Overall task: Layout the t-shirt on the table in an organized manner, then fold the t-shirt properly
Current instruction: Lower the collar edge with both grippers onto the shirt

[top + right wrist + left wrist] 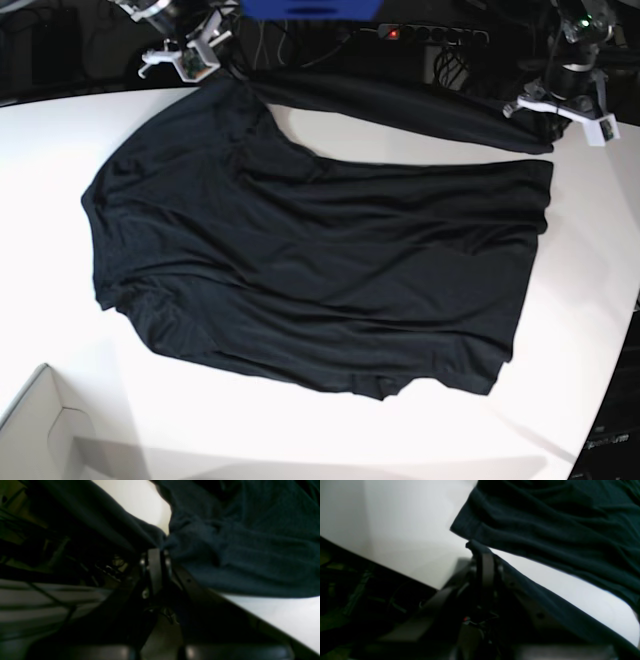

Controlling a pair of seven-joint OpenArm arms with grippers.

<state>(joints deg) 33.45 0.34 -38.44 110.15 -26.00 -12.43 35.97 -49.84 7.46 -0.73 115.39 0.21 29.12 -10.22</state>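
The black t-shirt (320, 250) lies spread over the white table (60, 130), wrinkled, with its far edge lifted into a taut strip between both arms. My right gripper (228, 78) at the back left is shut on one end of that strip. In the right wrist view the fabric (250, 542) bunches at the right gripper's (160, 548) closed tips. My left gripper (540, 122) at the back right is shut on the other end. The left wrist view shows cloth (557, 517) pinched at the left gripper (476, 546), above the table (407, 530).
A pale box corner (35, 430) sits at the front left. Behind the table's far edge are a power strip (420, 35), cables and a blue object (310, 8). The table's curved edge (610, 400) runs down the right side.
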